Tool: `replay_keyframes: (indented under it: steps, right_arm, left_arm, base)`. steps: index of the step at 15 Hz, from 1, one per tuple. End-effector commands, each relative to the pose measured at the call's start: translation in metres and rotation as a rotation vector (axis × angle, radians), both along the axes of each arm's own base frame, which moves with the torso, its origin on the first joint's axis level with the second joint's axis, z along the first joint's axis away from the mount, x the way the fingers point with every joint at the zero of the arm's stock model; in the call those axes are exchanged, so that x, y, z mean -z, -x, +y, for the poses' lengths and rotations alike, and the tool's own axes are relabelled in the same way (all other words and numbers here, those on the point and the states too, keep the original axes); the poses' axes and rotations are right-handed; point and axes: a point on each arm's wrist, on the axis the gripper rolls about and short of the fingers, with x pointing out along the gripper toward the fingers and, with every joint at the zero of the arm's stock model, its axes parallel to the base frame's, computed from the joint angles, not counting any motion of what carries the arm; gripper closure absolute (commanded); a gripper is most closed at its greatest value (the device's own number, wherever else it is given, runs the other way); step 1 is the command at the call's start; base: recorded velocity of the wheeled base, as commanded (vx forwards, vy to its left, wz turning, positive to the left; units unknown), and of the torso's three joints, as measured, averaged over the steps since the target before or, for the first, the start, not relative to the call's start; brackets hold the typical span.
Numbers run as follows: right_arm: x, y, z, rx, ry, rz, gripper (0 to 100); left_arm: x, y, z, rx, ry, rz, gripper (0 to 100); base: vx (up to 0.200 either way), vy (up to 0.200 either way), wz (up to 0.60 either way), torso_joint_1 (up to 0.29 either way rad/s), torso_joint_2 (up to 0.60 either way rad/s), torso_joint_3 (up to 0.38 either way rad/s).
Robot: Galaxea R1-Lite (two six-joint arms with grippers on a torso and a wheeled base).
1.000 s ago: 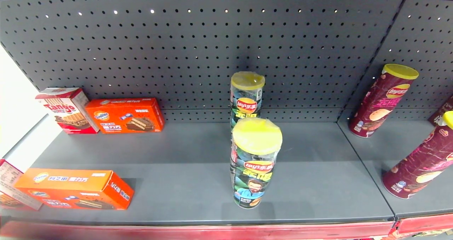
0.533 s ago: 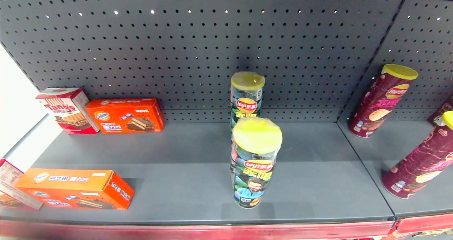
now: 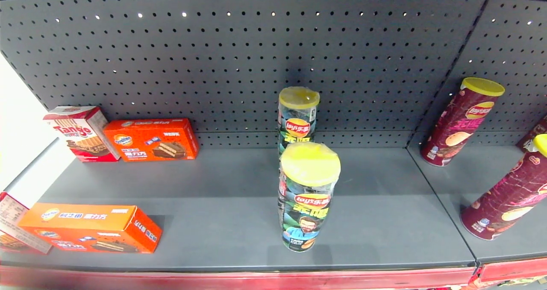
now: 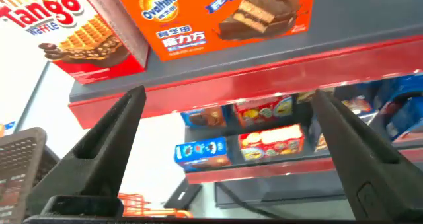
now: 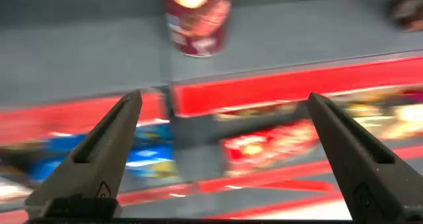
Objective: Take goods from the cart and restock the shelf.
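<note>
Left gripper (image 4: 228, 93): two black fingers (image 4: 99, 158) spread wide apart — nothing between them.
Shelf (image 4: 264, 72): grey board with a red front lip, crossing behind the fingertips.
Orange box (image 4: 211, 16): at the shelf's front, its chocolate-wafer picture facing the camera.
Red-and-white wafer box (image 4: 73, 32): on the same shelf, just beside the orange box.
Lower shelf (image 4: 264, 166): red-edged, carrying a blue pack (image 4: 201, 152) and red-and-yellow packs (image 4: 271, 139) — blurred.
Dark meshed panel (image 4: 20, 161): at the frame's edge near one finger; its identity cannot be told.
</note>
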Motion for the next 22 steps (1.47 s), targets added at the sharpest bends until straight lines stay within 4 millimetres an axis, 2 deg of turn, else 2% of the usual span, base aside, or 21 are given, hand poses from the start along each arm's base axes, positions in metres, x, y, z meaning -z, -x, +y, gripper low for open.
replay_keyframes:
  steps: [1,4,9,11,14,16,17,19,22]
  right_arm:
    - [0.0013,0.0012,0.0003,-0.021,-0.002,-0.017,0]
    - [0.0087,0.002,-0.0003,0.0,0.083,0.074,0]
    - [0.0085,0.0016,-0.0005,0.004,0.078,0.064,0]
    - [0.0085,0.0016,-0.0005,0.004,0.078,0.064,0]
    - [0.0085,0.0016,-0.0005,0.004,0.078,0.064,0]
    - [0.0085,0.0016,-0.0005,0.004,0.078,0.064,0]
    - [0.0085,0.0016,-0.0005,0.004,0.078,0.064,0]
    - [0.0085,0.0016,-0.0005,0.004,0.078,0.064,0]
    - [0.0085,0.0016,-0.0005,0.004,0.078,0.064,0]
  left_arm:
    - [0.0005,0.0025,-0.0013,-0.007,0.006,-0.027,0]
    - [0.0004,0.0028,-0.0014,0.001,0.006,-0.032,0]
    - [0.0007,0.004,-0.0025,0.086,0.021,-0.041,0]
    - [0.003,0.0104,-0.0021,0.122,0.019,-0.089,0]
    - [0.0029,0.0102,0.001,-0.019,0.013,-0.093,0]
    - [0.0028,0.0103,0.0013,-0.033,0.012,-0.095,0]
    - [0.0028,0.0102,0.001,-0.016,0.01,-0.095,0]
    - [0.0028,0.0103,-0.0023,0.129,0.036,-0.093,0]
    - [0.003,0.0102,-0.0028,0.144,0.143,-0.088,0]
  base:
    - [0.0,0.0,0.0,0.0,0.0,0.0]
    - [0.0,0.0,0.0,0.0,0.0,0.0]
    - [0.0,0.0,0.0,0.0,0.0,0.0]
    - [0.0,0.0,0.0,0.0,0.0,0.0]
    - [0.0,0.0,0.0,0.0,0.0,0.0]
    - [0.0,0.0,0.0,0.0,0.0,0.0]
    - [0.0,0.0,0.0,0.0,0.0,0.0]
    - [0.0,0.0,0.0,0.0,0.0,0.0]
    - [0.0,0.0,0.0,0.0,0.0,0.0]
